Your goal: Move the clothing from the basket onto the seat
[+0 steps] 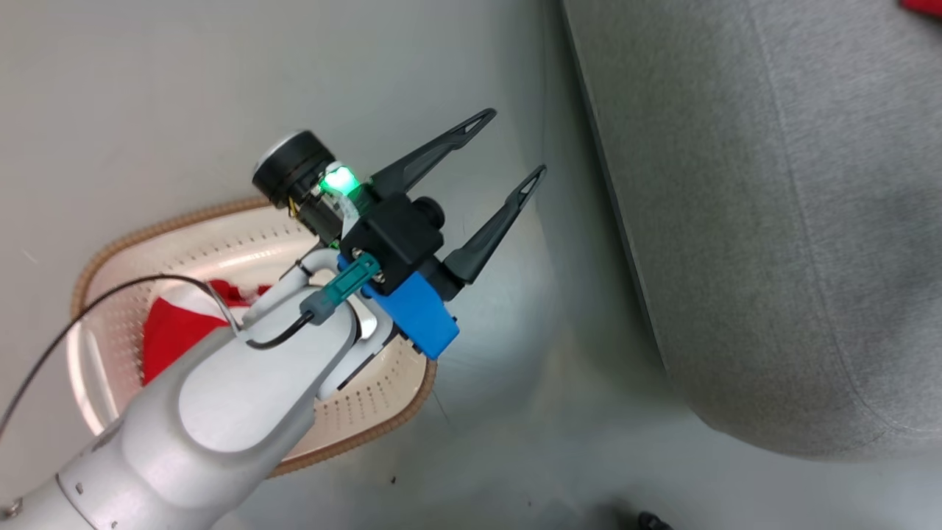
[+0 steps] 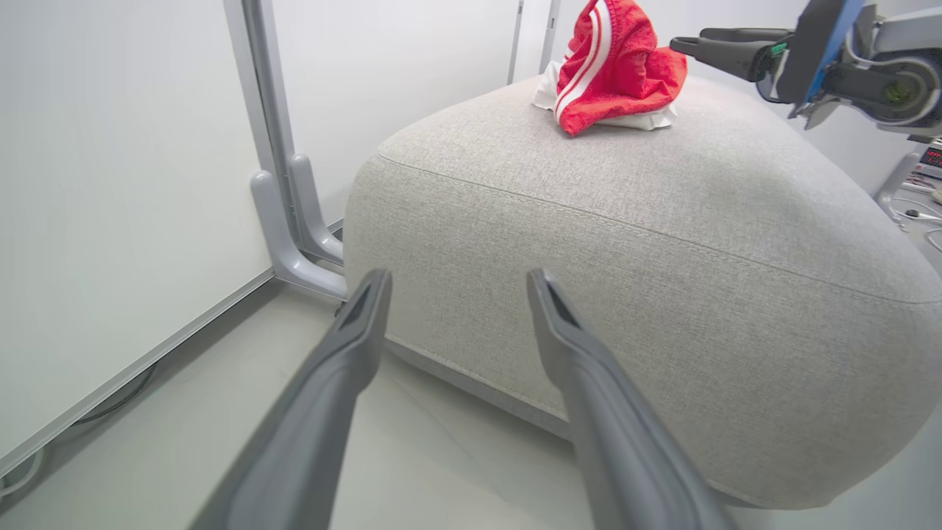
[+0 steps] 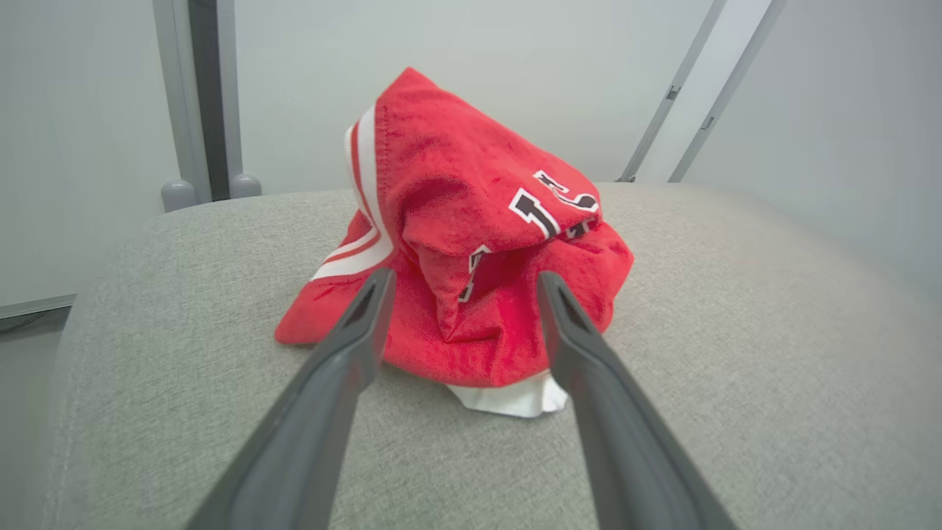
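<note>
Closest to the head camera is the pale grey forearm [image 1: 221, 397] of the left arm, reaching across above the basket. The left gripper [image 1: 516, 140] has its two long dark fingers spread wide with nothing between them. It hangs above the smooth pale floor [image 1: 515, 442], and I judge it is empty because it is between loads.

Ahead of those fingertips rises the large grey fabric-upholstered seat [image 2: 662, 243] with rounded edges, its near side wall facing the fingers and well apart from them. To their left stand pale grey partition panels [image 2: 110, 184] on a grey foot.

Behind and beneath the left gripper's wrist sits the cream-white perforated plastic basket [image 1: 221, 246] with a brown woven-look rim. It holds a soft red garment [image 1: 169, 335], crumpled against the bottom and partly hidden under the forearm. Whether more lies beneath it I cannot tell.

On top of the seat, just beyond the right gripper [image 3: 465, 274], lies a heaped red garment with white stripe trim [image 3: 441, 191], dark-and-white lettering and a white panel poking out underneath. The right gripper's fingers are parted and hold nothing, their tips either side of the heap's near edge. I cannot tell if they touch it. The peaked, upright folds suggest cloth dropped loosely, not laid flat. The task looks partly done: one piece is on the seat, and at least one is left in the basket.
</note>
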You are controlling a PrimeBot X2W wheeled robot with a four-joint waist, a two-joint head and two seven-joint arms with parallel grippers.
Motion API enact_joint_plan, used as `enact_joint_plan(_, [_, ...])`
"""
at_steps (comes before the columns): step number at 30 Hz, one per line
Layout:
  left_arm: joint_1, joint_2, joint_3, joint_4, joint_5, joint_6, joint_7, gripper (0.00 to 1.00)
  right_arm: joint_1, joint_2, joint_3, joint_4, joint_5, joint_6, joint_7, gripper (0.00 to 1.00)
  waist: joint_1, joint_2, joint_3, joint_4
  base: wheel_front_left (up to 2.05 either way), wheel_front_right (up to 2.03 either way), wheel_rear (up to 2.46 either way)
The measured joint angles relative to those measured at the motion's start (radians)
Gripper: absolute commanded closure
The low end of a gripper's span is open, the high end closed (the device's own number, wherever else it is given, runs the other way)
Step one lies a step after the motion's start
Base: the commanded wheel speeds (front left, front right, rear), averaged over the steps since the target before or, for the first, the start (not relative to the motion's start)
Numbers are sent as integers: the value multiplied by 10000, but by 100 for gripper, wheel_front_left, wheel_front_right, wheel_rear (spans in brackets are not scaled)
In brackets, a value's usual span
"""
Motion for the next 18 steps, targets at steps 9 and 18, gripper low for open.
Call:
enact_joint_plan(9, [1406,-261,968,815,-744,581,-596,0,1824,639,1490,-2079,100,0,0,0,-3,0,-1956,300,0,0,0])
enact_joint_plan(18, [3071,-497,2964,393,-445,926,-639,0,3079,1057,3198,-2934,372,0,0,0,-4,0,-3611,953,0,0,0])
